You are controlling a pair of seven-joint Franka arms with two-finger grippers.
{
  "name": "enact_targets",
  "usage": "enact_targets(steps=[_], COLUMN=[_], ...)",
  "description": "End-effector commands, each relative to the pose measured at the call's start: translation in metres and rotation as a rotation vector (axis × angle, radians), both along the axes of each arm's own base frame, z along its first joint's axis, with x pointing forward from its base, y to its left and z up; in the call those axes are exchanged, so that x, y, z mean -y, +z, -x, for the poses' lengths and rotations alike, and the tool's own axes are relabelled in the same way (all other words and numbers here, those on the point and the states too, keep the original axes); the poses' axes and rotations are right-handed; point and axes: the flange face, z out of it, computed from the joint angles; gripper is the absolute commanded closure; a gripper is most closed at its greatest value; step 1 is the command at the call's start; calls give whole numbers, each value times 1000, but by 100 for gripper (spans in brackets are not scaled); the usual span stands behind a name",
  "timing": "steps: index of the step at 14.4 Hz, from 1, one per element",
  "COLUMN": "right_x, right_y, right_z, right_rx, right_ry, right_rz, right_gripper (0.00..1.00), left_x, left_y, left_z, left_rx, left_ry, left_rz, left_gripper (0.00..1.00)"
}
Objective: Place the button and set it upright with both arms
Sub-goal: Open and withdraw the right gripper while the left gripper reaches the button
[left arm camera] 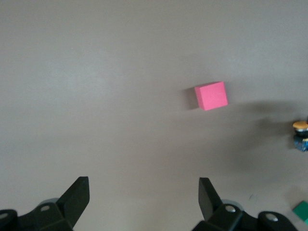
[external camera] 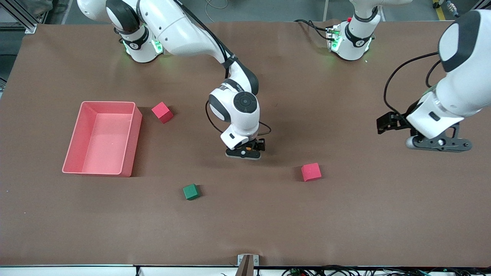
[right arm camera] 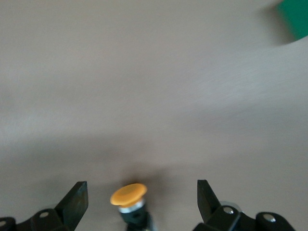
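Button (right arm camera: 128, 195): a tiny push-button with a flat round orange cap on a short dark body; it lies on its side on the worktop (external camera: 345, 214) near the middle, farther from the front camera than the green cube (external camera: 190, 191).
Right pincer (external camera: 245, 152): low over the worktop at the button, fingers spread wide and gripping nothing; released.
Button against right pincer: the wrist view shows it between the two open fingers, closer to one finger than the other, with a clear gap on both sides.
Left pincer (left arm camera: 143, 202): fingers wide apart and empty, hanging above the worktop toward the left arm's end; this arm is moving.
Button against left pincer: well apart; from the left wrist view the button (left arm camera: 301, 135) appears small at the edge, with a red cube (left arm camera: 211, 95) closer to the middle of that view.
Handling, judged: light and rigid, so a brush from a finger could roll it; the smooth cap likely slips.
Where to take hold, judged: across the dark cylindrical body under the cap, not on the cap rim.
Other things: pink tray (external camera: 132, 142) and a second red cube (external camera: 162, 112) toward the right arm's end.
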Motion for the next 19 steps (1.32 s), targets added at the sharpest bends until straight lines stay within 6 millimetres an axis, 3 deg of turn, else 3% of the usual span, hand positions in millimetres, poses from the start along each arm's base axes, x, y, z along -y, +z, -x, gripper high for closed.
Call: enact_targets(steps=[1, 3, 5, 7, 11, 13, 17, 19], right_x=[45, 68, 106, 153, 270, 317, 403, 429], right_y=[101, 150, 198, 237, 308, 327, 347, 360], right_z=[-16, -14, -20, -25, -33, -30, -19, -13], right_rx=[16, -7, -22, -62, -135, -185, -221, -206], right_ry=[-60, -95, -146, -109, -50, 21, 85, 70], right_rz=[-5, 17, 21, 39, 53, 63, 16, 6], right_gripper=[0, 0, 0, 0, 0, 0, 0, 0], left_x=[23, 31, 48, 63, 93, 104, 176, 211], left_y=[-33, -47, -62, -71, -88, -91, -126, -149], left_z=[-17, -24, -28, -28, -22, -19, -6, 5], left_rx=[7, 17, 28, 27, 3, 2, 18, 12], left_ry=[30, 34, 47, 73, 86, 82, 111, 166], left_rz=[3, 11, 16, 11, 1, 2, 11, 6], left_gripper=[0, 0, 0, 0, 0, 0, 0, 0])
